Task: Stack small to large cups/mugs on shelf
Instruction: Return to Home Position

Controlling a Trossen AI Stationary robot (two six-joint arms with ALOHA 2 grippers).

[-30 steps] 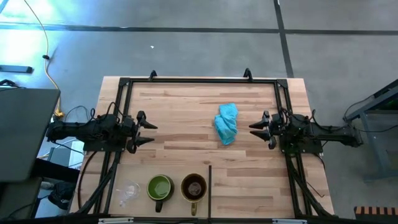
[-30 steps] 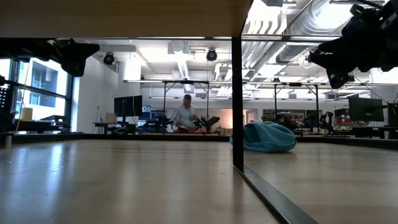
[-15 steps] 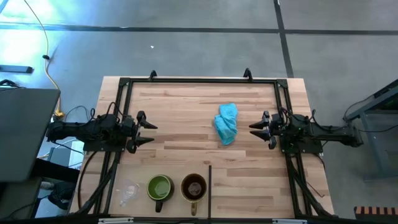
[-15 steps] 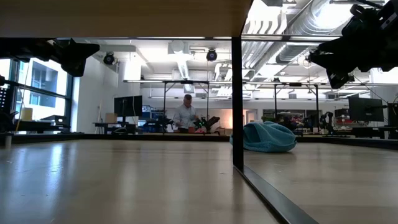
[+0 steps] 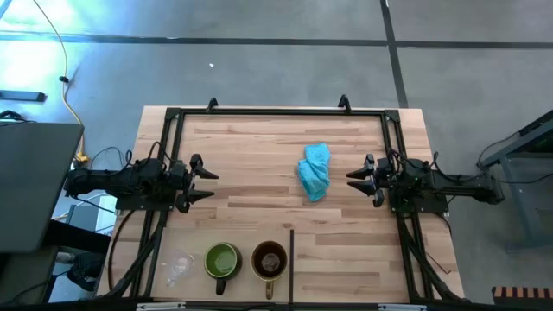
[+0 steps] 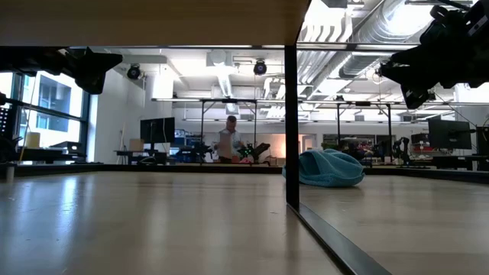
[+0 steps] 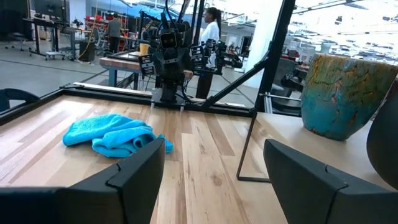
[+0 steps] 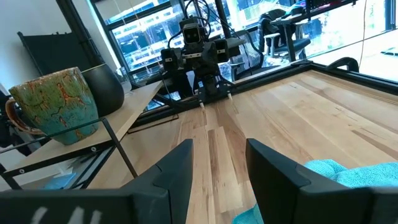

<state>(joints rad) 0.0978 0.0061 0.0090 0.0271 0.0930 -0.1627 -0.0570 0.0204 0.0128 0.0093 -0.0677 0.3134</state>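
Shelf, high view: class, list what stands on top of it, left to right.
Clear cup, green mug, brown mug, in a row. The table below the shelf is bare. The left hand and right hand wait open, away from it.

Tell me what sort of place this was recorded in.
Probably a robotics lab in an open industrial hall: exposed ceiling ducts, a concrete floor, and a person working among monitors in the background.
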